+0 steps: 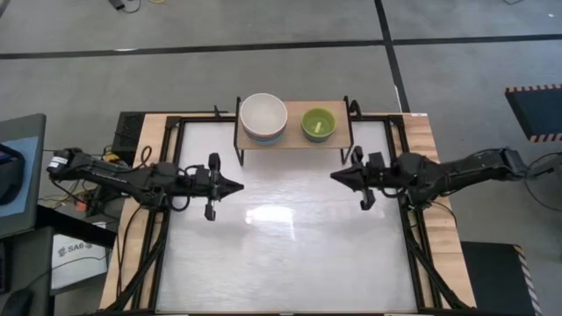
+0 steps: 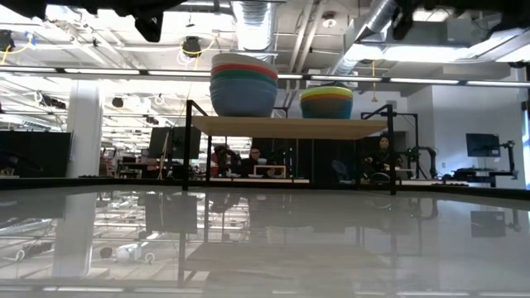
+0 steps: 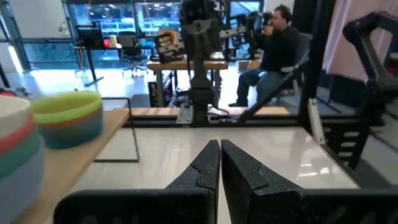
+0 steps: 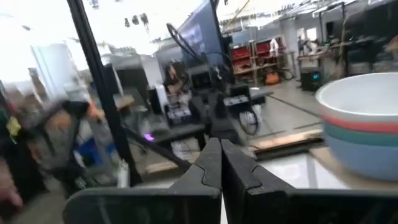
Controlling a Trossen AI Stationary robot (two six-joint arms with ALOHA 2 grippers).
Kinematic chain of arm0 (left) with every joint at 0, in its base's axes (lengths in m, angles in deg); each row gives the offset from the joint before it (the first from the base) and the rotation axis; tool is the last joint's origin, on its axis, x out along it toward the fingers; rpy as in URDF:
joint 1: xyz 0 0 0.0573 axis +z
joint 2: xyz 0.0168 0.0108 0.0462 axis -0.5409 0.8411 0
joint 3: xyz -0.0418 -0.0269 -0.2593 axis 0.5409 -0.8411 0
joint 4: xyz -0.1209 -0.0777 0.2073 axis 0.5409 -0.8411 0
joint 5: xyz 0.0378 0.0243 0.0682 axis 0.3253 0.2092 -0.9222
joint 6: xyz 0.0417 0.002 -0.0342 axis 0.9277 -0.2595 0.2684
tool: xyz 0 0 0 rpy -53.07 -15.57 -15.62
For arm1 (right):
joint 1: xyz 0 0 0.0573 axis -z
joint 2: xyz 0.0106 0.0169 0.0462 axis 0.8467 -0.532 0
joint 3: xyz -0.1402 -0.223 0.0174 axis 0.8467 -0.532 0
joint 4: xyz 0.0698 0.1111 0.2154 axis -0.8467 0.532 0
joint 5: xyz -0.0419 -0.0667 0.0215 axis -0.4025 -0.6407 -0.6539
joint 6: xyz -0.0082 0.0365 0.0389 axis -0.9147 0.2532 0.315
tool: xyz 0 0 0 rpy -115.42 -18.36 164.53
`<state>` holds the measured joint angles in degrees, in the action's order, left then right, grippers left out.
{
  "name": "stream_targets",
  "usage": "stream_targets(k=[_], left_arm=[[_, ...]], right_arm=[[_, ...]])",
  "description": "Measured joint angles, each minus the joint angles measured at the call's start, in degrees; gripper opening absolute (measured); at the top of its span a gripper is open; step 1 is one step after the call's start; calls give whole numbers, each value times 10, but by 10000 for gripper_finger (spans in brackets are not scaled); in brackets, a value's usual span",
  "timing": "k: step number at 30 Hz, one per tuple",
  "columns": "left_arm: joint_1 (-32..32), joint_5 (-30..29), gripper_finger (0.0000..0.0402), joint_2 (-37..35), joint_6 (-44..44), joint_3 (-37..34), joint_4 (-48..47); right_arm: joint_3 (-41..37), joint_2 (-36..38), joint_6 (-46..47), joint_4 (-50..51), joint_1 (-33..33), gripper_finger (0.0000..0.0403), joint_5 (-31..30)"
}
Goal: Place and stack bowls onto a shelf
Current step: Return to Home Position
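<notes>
The light-wood shelf [image 1: 294, 140] stands on thin black legs at the table's far edge. On its left part rests a nested stack of larger bowls [image 1: 263, 118] with the white one on top; in the low view the stack [image 2: 243, 85] shows white, red, teal and blue rims. On the shelf's right part sits a stack of smaller bowls [image 1: 318, 123] with lime green on top, also seen low [image 2: 326, 103]. My left gripper [image 1: 239, 187] hovers shut over the table's left side, pointing right. My right gripper [image 1: 335, 175] hovers shut on the right, pointing left. Both are empty.
A black frame and wooden border [image 1: 158, 132] run around the white tabletop [image 1: 290, 254]. Open tabletop lies between the two grippers and toward the near edge. People sit in the room beyond the table [image 2: 383, 157].
</notes>
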<state>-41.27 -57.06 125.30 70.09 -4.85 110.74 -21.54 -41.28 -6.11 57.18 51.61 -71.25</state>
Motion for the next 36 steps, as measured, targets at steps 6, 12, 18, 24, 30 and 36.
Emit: stream_targets(k=[6, 12, 18, 24, 30, 36], left_arm=[[31, 9, 0, -26, 8, 0, -7], [61, 34, 0, -94, 36, -15, -88], [82, 56, 0, -147, 5, -111, -6], [87, 54, 0, -195, -11, -158, 18], [86, 51, 0, -272, -6, -160, -56], [86, 42, 0, -361, -5, -160, -140]], right_arm=[[-6, 107, -52, 163, 0, 32, 1], [-6, 196, -76, 284, 1, 17, 1], [-67, 269, -72, 241, -1, 17, 1], [-165, 344, -25, 169, 0, 17, 0], [-190, 410, -15, 214, 0, 17, -1], [-190, 450, -24, 267, 0, 17, -2]])
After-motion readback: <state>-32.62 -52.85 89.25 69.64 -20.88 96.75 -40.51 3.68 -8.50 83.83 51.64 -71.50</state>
